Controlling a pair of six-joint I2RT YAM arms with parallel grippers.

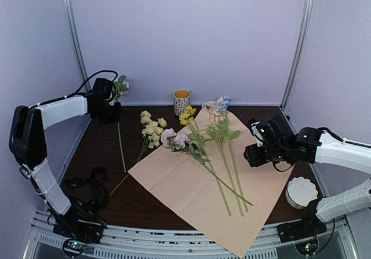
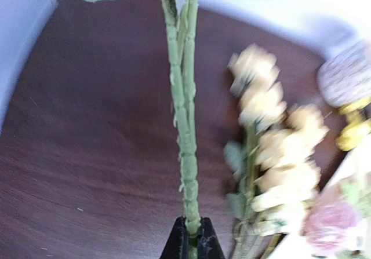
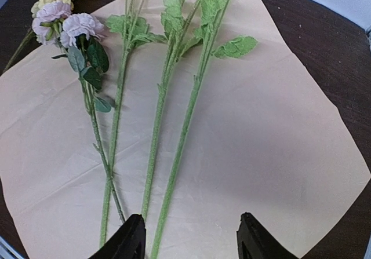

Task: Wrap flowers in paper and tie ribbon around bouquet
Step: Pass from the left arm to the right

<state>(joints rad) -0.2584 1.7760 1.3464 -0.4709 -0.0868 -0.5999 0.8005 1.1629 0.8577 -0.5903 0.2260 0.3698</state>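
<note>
Flowers: six stems counted from above. Four flowers (image 1: 174,137) lie on the paper, one cream bunch (image 1: 152,128) lies off it on the table (image 1: 104,149), and one stem (image 1: 120,143) is held.
Paper: one sheet (image 1: 191,195), peach face up, spread flat mid-table, with one corner over the near edge.
On the paper: a pink stem at the left, then three more fanned to its right, heads toward the back wall.
Left pincer: (image 1: 109,109) together, clamped on the sixth stem at the back left. A pale bloom stands above it and the stem hangs down over the table.
Right pincer: (image 1: 252,154) jaws apart with nothing between them, over the paper's right side.
Cup: one (image 1: 181,101), patterned, at the back just beyond the paper's far corner.
White stack: one (image 1: 301,192), scalloped, at the near right, off the paper.
Dark loops: (image 1: 93,183) near the left arm's base. I cannot tell ribbon from cable.
In the way: the cream bunch lies between the held stem and the paper's left edge.
Left wrist only: the fingers (image 2: 177,244) pinch the green stem (image 2: 184,126). The cream blooms beside it are blurred.
Right wrist only: all four stems can be counted apart, their cut ends out of view.
</note>
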